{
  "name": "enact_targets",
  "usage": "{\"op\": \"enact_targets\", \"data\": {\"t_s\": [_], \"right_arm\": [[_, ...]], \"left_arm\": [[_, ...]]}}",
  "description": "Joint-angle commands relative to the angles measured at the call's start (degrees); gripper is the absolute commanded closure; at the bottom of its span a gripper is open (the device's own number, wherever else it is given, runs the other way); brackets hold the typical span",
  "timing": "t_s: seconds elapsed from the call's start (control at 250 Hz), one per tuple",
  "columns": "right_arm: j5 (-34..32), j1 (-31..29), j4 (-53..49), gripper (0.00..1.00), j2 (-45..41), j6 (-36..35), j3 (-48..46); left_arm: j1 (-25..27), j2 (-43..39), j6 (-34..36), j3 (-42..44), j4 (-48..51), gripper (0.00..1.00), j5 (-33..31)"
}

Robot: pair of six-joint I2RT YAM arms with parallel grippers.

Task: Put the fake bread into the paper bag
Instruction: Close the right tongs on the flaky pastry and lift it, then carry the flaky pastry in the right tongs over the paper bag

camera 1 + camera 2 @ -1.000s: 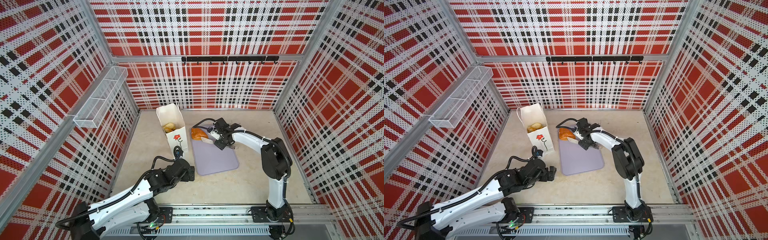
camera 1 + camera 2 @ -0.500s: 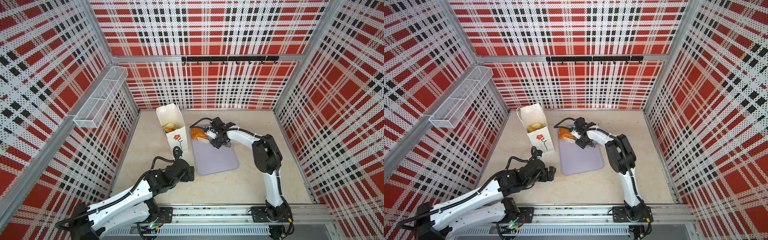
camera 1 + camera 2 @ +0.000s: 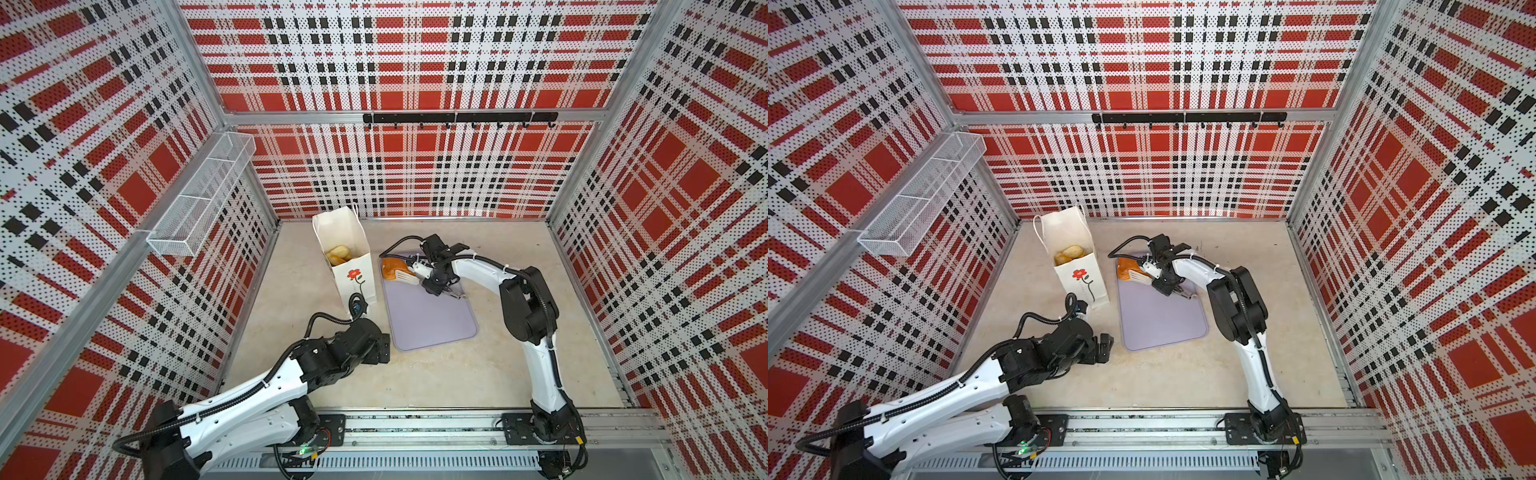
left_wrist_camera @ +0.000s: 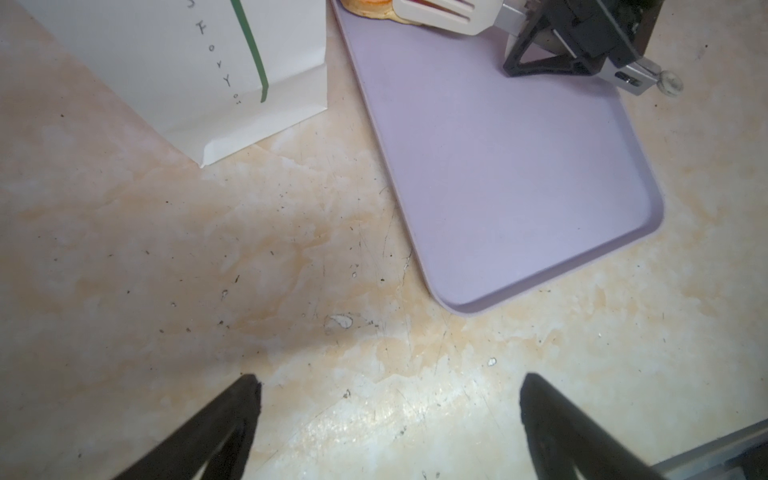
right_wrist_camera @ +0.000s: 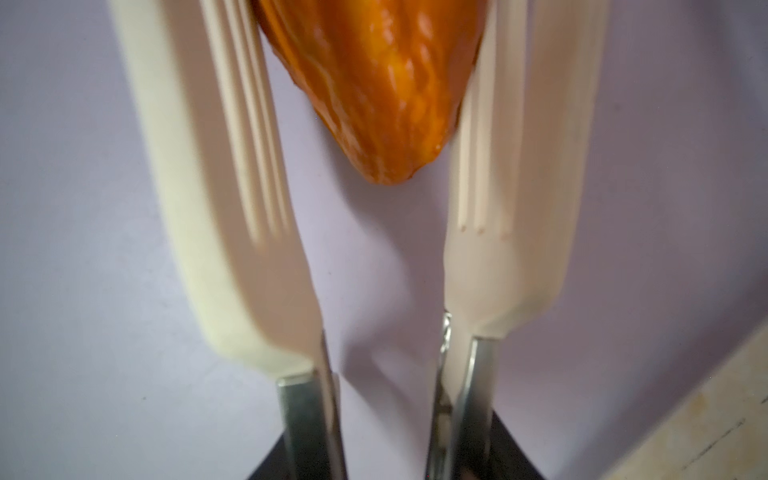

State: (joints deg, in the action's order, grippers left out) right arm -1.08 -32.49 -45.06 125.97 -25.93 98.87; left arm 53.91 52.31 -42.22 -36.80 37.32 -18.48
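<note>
- The table (image 3: 436,374) carried a flat lilac tray (image 3: 432,316), bare except at its far corner by the bag.
- The paper bag (image 3: 357,286) stood upright just beside the tray's left edge with its mouth open. Golden rolls (image 3: 337,254) lay inside; I could not count them.
- Its front showed a red flower (image 3: 353,274) on a green stem. Small hand-drawn letters (image 4: 216,54) ran down beside the stem, reading "For You" as far as I could tell.
- One orange-brown pastry (image 3: 390,268) lay on that far tray corner. Its long axis ran along my tongs, tapered end towards my right wrist.
- My right gripper (image 3: 402,274) reached low over the tray, closing the cream heads of its tongs around both sides of the pastry.
- My left gripper (image 4: 389,377) hovered over bare table near the tray's near corner, jaws spread wide, holding nothing.
</note>
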Motion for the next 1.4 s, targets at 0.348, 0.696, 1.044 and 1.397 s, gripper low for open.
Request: {"op": "enact_targets", "data": {"t_s": [0.348, 0.696, 1.044, 1.397], "right_arm": [[-1.46, 0.17, 1.19, 0.67, -10.68, 4.07, -10.58], [1.51, 0.16, 3.62, 0.71, -21.62, 9.55, -20.01], [3.27, 0.15, 5.11, 0.72, -29.91, 13.43, -25.10], [6.93, -0.03, 5.99, 0.72, -36.29, 17.09, -26.35]], "left_arm": [[1.37, -1.49, -0.58, -2.40, 0.82, 0.01, -2.66], [2.34, -2.17, 0.20, -4.06, 2.61, 0.01, -4.77], [2.46, -3.28, 0.99, -5.81, 4.14, 0.01, -6.43], [2.53, -6.61, 2.52, -7.57, 6.10, 0.01, -7.10]]}}
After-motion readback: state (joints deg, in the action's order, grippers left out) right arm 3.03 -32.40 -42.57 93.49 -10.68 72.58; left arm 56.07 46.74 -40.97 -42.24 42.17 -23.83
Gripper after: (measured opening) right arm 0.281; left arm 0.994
